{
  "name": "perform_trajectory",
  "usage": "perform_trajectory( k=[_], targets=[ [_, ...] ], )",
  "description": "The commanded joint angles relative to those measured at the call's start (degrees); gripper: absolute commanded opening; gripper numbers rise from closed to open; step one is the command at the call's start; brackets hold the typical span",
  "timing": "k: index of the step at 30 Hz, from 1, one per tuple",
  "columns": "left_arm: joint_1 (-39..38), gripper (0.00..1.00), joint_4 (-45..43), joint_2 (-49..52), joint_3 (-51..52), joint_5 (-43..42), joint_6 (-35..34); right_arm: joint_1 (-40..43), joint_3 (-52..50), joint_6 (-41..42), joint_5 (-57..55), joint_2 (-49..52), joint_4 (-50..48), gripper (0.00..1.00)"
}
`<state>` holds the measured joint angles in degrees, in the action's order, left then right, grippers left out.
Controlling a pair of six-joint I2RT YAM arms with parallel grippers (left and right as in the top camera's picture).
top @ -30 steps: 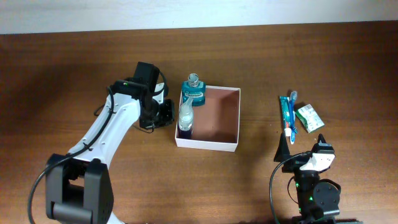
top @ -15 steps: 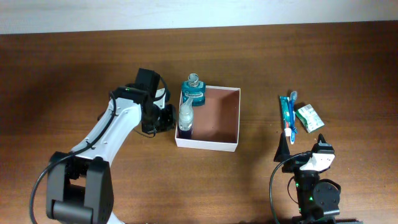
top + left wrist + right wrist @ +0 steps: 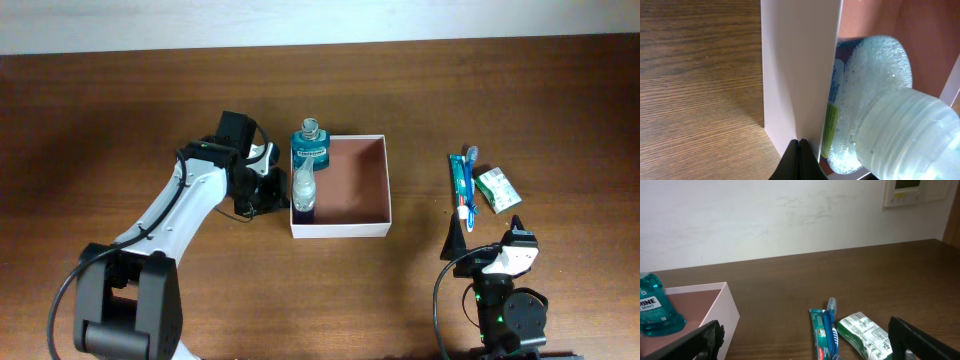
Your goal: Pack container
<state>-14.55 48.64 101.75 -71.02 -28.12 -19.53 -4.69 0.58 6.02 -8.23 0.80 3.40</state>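
The container [image 3: 340, 230], a shallow white box with a reddish-brown inside, lies mid-table. A teal mouthwash bottle [image 3: 310, 150] stands at its far left corner. A clear bottle [image 3: 303, 185] with dark liquid stands inside along its left wall. My left gripper [image 3: 277, 190] is shut, and its tips [image 3: 799, 160] press on the outside of the white left wall [image 3: 795, 65], with nothing between them. The clear bottle [image 3: 890, 125] looms just beyond that wall. My right gripper [image 3: 487, 235] is open near the front right, with nothing in it [image 3: 807, 347].
A toothpaste tube [image 3: 458, 185], a blue toothbrush [image 3: 468, 180] and a green-and-white packet [image 3: 496, 188] lie side by side to the right of the box, just ahead of my right gripper. The box's right half holds nothing.
My left gripper has pushed rightward against the box's left wall. The box slid a little to the right and squared up, the bottles moving with it. The right arm stayed still.
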Motion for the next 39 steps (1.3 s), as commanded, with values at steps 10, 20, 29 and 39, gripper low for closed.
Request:
perform_trajectory(
  k=[10, 20, 29, 39],
  targets=[
    [1.3, 0.01, -0.7, 0.5, 0.5, 0.8, -0.2, 0.3, -0.3, 0.0, 0.1, -0.6, 0.5, 0.98],
    [11.3, 0.96, -0.6, 0.5, 0.5, 10.2, -0.2, 0.3, -0.3, 0.0, 0.1, -0.6, 0.5, 0.98],
    [14.6, 0.99, -0.5, 0.5, 0.5, 10.2, -0.2, 0.3, -0.3, 0.0, 0.1, -0.6, 0.5, 0.98],
    [14.5, 0.99, -0.5, 0.5, 0.5, 10.2, -0.2, 0.3, -0.3, 0.0, 0.1, -0.6, 0.5, 0.98]
  ],
)
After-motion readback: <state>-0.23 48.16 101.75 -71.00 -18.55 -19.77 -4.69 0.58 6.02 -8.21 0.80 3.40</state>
